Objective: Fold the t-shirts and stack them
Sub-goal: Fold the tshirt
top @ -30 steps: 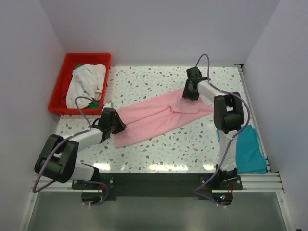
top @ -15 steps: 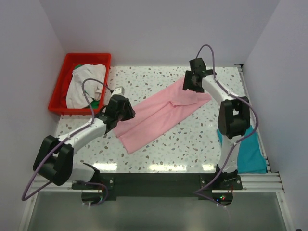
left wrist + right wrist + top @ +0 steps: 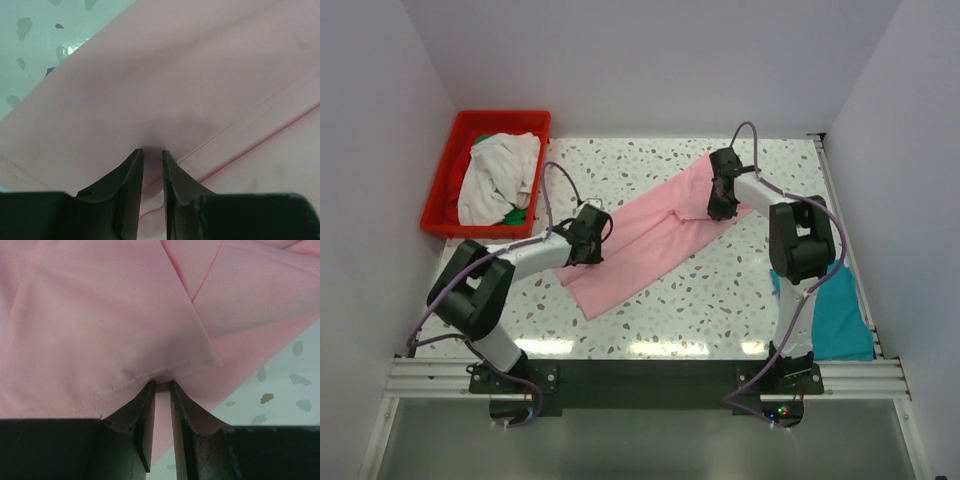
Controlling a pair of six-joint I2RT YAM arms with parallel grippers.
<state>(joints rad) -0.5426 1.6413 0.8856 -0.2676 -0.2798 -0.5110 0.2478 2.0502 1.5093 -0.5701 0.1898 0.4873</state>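
The speckled counter carries a pink t-shirt spread slantwise across its middle, a teal t-shirt at the near right edge, and a red crate in the far left corner.

- Left arm and right arm: white links between bulky black joint housings
- A lavender cable runs along each arm
- Left hand and right hand: black boxy body, two thin dark fingers tapering to narrow tips
- Bases bolted to a black plate on a silver rail
- Tiny red and blue lights under the right base
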